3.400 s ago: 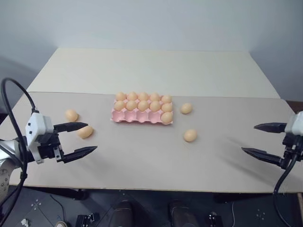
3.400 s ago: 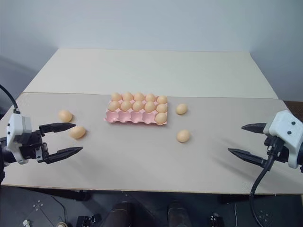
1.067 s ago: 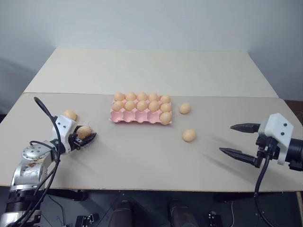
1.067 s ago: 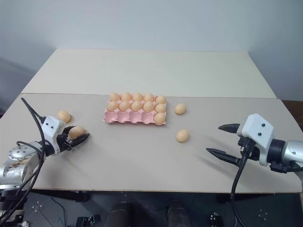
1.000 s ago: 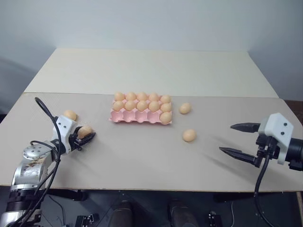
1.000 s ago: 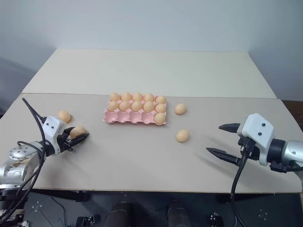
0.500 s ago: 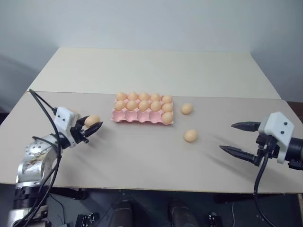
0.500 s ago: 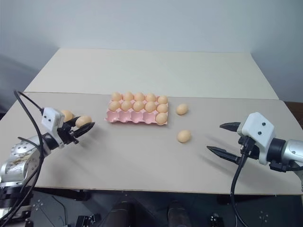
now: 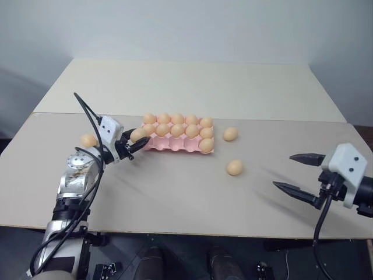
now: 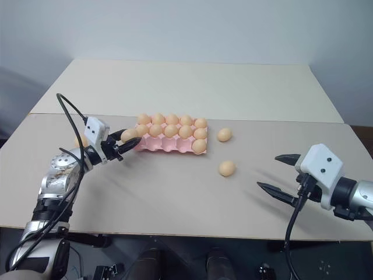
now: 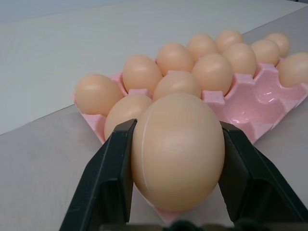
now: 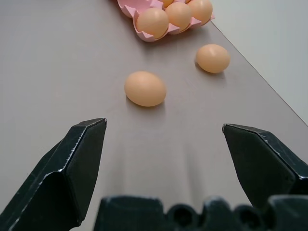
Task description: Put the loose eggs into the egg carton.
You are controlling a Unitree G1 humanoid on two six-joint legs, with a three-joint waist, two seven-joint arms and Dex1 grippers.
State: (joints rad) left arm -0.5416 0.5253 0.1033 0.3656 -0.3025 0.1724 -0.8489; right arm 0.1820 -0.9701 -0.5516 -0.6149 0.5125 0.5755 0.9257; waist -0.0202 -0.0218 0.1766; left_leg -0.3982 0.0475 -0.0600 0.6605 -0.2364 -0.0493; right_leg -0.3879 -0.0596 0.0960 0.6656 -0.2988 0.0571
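My left gripper (image 9: pixel 139 140) is shut on a tan loose egg (image 11: pixel 178 151) and holds it just above the table at the near left corner of the pink egg carton (image 9: pixel 170 146). The carton's back and middle rows are full. Its front row has one egg at the right end and bare cups beside it. Two more loose eggs (image 9: pixel 230 134) (image 9: pixel 235 168) lie on the table right of the carton. Another egg (image 9: pixel 88 140) lies at the left, partly behind my left arm. My right gripper (image 9: pixel 283 171) hangs open well right of the eggs, with nothing between its fingers.
The carton sits on a beige table (image 9: pixel 175 198) whose front edge runs just before both arms. A second, paler table top (image 9: pixel 186 84) adjoins it at the back, and a grey wall stands behind that.
My left gripper has lifted the egg off the table and carried it right and forward, from the table's left side to the carton's left corner. The right gripper has moved slightly left, open.
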